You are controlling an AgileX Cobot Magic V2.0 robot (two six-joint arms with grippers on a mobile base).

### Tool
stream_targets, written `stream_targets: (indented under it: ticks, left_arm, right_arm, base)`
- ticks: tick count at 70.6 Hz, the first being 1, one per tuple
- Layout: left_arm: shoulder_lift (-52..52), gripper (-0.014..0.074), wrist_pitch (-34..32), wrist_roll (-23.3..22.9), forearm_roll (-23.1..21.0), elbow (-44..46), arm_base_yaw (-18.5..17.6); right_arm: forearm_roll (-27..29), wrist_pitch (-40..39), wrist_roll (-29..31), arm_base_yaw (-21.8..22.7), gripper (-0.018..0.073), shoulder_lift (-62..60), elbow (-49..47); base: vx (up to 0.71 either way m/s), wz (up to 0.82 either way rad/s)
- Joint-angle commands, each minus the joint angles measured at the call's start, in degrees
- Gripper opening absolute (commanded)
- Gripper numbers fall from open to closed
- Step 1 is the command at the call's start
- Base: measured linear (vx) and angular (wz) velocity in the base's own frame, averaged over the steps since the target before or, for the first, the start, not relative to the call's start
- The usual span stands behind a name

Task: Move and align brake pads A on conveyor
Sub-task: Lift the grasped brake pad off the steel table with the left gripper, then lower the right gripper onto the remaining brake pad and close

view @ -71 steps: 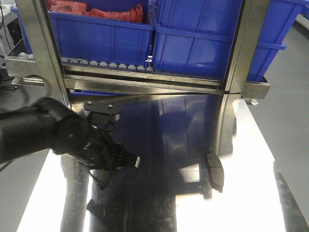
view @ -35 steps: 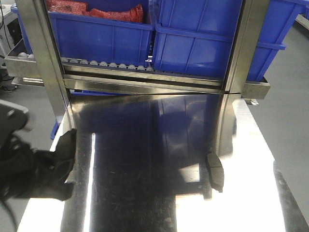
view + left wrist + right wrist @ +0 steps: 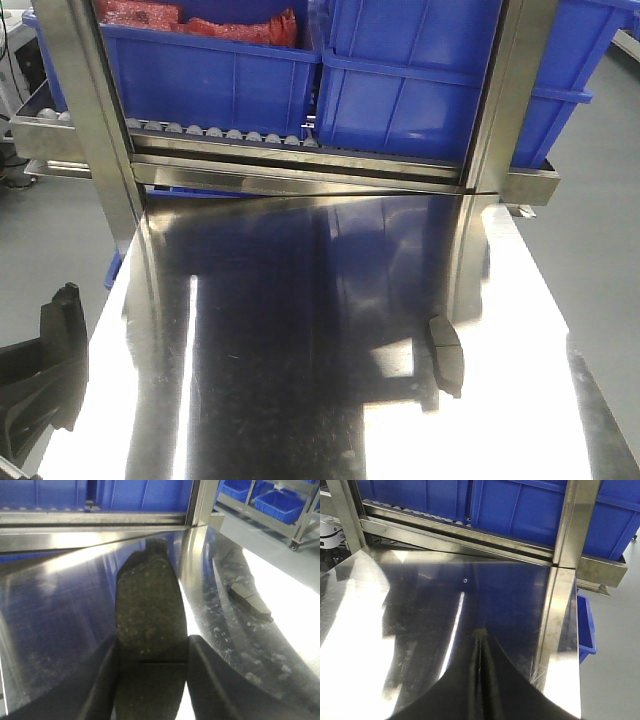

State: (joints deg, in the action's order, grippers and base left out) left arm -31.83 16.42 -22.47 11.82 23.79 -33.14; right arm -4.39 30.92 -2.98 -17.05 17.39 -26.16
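Left wrist: left fingers [image 3: 102, 680] grip a brake pad [image 3: 150, 600], another pad [image 3: 250, 600] lies nearby; right fingers [image 3: 502, 695] closed.

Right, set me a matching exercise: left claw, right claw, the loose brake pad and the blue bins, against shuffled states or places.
1. left claw
2. right claw
3. loose brake pad
4. blue bins

a. lying on the steel table
b. shut, holding nothing
c. beyond the table's far edge
d. shut on a second brake pad

Pairs: 1-d, 2-b, 3-a, 4-c.
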Motion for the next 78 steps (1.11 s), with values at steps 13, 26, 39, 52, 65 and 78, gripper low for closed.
stream_targets:
  ticks: [13, 26, 39, 52, 65, 78]
  left_arm:
    - [0.21, 0.0128, -5.44, -0.12, 0.40, 1.71, -0.20]
    - [0.21, 0.0128, -5.44, -0.12, 0.40, 1.71, -0.20]
    - [0.21, 0.0128, -5.44, -0.12, 0.40, 1.71, -0.20]
    - [0.21, 0.0128, -5.44, -0.12, 0.40, 1.71, -0.20]
    - [0.21, 0.0128, -5.44, -0.12, 0.40, 1.71, -0.20]
    - [0.21, 0.0128, -5.44, -0.12, 0.40, 1.71, -0.20]
  right_arm:
    - [-0.41, -4.29, 0.00, 0.17, -0.0009, 0.50, -1.58]
    - [-0.41, -4.29, 0.00, 0.17, -0.0009, 0.50, -1.58]
    - [-0.41, -4.29, 0.00, 0.17, -0.0009, 0.50, -1.58]
    - [-0.40, -4.57, -0.06, 0.17, 0.0014, 0.50, -1.58]
    - [-0.47, -4.70, -0.20, 0.17, 0.0270, 0.50, -1.58]
    - [-0.53, -4.72, -0.36, 0.17, 0.0649, 0.50, -1.58]
  base:
    - [0.00, 0.00]
    - [0.00, 0.00]
    - [0.00, 0.00]
    - [0.00, 0.00]
    - [0.00, 0.00]
    - [0.00, 0.00]
